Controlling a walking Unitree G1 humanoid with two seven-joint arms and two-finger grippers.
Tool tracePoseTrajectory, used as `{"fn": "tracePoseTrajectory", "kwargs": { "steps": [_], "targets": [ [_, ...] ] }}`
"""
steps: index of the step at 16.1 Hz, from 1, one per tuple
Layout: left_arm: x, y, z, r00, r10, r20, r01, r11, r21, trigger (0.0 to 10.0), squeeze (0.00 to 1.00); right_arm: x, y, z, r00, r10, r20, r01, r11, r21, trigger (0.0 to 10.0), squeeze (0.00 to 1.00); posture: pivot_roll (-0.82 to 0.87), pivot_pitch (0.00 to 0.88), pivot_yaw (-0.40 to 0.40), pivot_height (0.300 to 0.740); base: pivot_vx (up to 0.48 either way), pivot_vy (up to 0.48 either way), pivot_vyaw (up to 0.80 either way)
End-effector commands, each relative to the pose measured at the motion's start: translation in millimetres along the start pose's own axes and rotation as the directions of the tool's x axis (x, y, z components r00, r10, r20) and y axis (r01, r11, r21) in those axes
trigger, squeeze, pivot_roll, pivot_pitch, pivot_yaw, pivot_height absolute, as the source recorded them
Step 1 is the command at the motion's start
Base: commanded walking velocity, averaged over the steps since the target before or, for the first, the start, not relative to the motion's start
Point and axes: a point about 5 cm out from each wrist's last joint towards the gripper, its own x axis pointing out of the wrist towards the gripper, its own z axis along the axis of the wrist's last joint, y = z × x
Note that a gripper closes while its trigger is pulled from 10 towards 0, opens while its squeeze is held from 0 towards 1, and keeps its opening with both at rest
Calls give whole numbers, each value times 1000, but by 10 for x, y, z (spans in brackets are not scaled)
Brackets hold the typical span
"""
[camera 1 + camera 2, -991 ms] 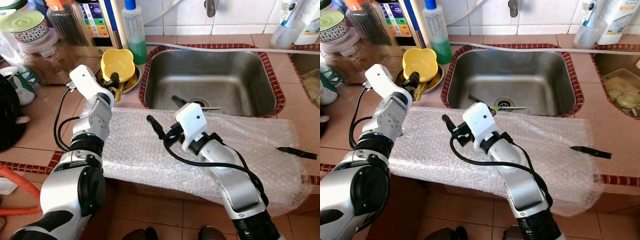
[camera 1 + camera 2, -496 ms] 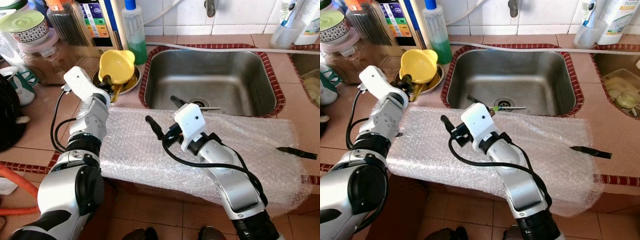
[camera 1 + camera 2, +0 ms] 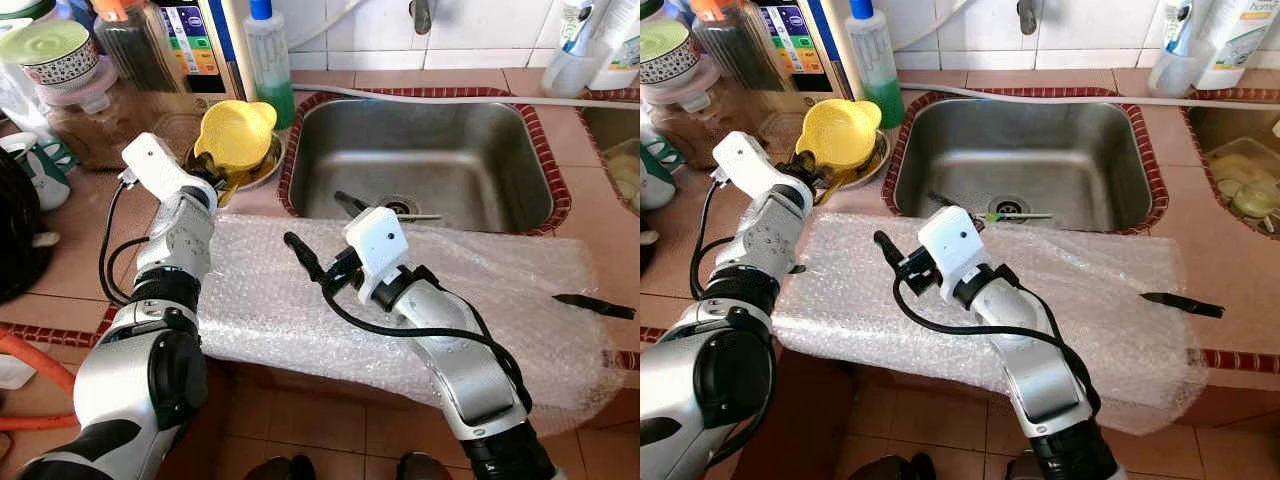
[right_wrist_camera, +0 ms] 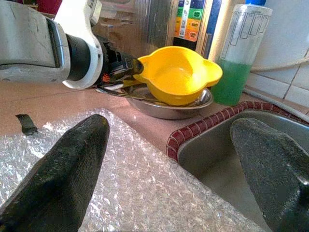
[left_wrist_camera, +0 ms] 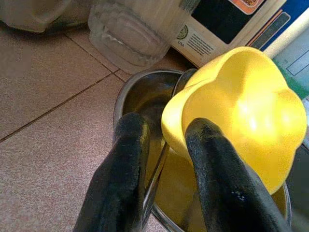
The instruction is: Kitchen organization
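Over steel dish (image 3: 262, 170), yellow bowl (image 3: 235, 133) higher (tilted).

Terracotta-tiled surface (image 3: 90, 235) with a dark red edge trim, stainless sink (image 3: 430, 150) set in at 12 o'clock, drain in the middle. White tiled wall (image 3: 480, 30) behind, tap (image 3: 421, 14) poking down. More terracotta floor tiles (image 3: 320, 425) at 6 o'clock. Bright, even light.

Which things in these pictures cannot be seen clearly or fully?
- Contents of the steel bowl: covered by the yellow bowl, eye views.
- Left hand grip point on the yellow bowl's rim: hidden behind a finger, left wrist view.
- Carton label: too small.
- Faucet: cut off by top edge.
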Motion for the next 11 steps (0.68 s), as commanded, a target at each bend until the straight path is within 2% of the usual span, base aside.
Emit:
{"fn": "tracePoseTrajectory", "kwargs": {
  "steps": [1, 5, 11],
  "targets": [
    [-8, 85, -22, 1000, 17, -8, -17, 1000, -3, 0, 0, 21, 25, 81, 999, 10, 41, -10, 1000, 4, 10000, 0, -271, 167, 142, 740, 0, 0, 0],
    [-17, 129, 8, 1000, 16, 13, -16, 1000, -6, 0, 0, 35, -7, 86, 999, -8, 46, 8, 1000, -1, 10000, 0, -265, 166, 143, 740, 0, 0, 0],
    [-29, 72, 93, 996, -37, 80, 37, 999, -5, 0, 0, 47, -48, 78, 998, -30, 50, 30, 1000, -7, 10000, 0, -261, 161, 145, 740, 0, 0, 0]
  ]
}}
